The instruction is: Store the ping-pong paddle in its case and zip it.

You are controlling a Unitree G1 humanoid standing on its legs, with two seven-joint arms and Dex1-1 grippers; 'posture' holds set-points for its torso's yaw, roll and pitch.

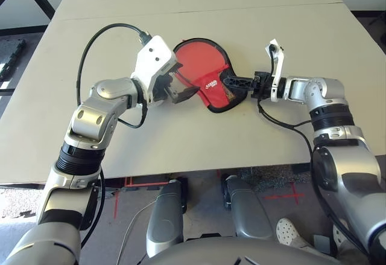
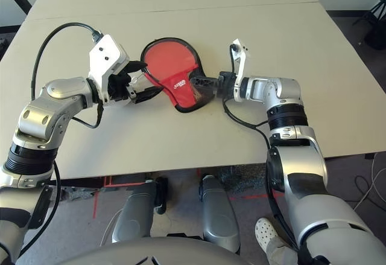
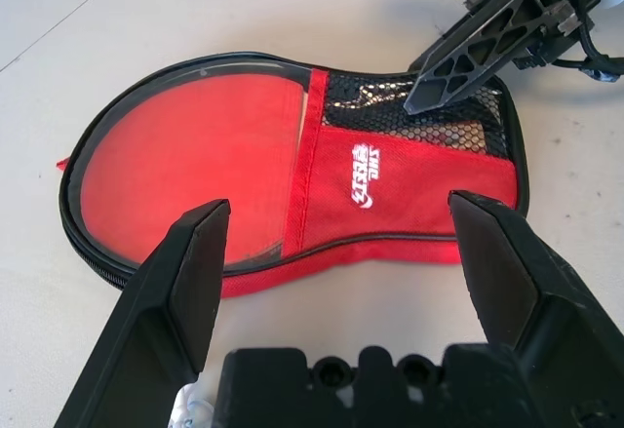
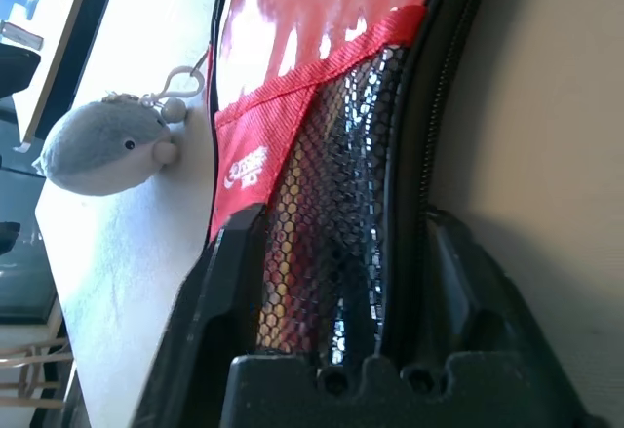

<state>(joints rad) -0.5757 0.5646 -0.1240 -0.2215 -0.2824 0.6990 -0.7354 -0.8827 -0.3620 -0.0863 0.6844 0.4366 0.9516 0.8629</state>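
- Your right hand point(image 1: 232, 84) sits at the handle end of the case point(image 1: 202, 72), its fingers straddling the mesh pocket point(image 4: 336, 204) and the zipper edging — whether they have clamped yet, you cannot tell. If they close on mesh alone, a pull would likely stretch the pocket or drag the whole case across the desk point(image 1: 181, 144) instead of running the zip.
- Your left hand point(image 1: 181, 91) hangs released, fingers spread wide, just at 9 o'clock of the case and not touching it — so nothing pins the fabric against that pull.
- The case lies flat mid-desk, round end toward 11 o'clock, red with black edging and a white logo.
- The ping-pong paddle point(image 3: 185, 170) looks to be inside — red face visible past the pocket hem.
- A small grey plush keychain point(image 4: 102, 150) lies close beside the case; a sliding case could nudge it.
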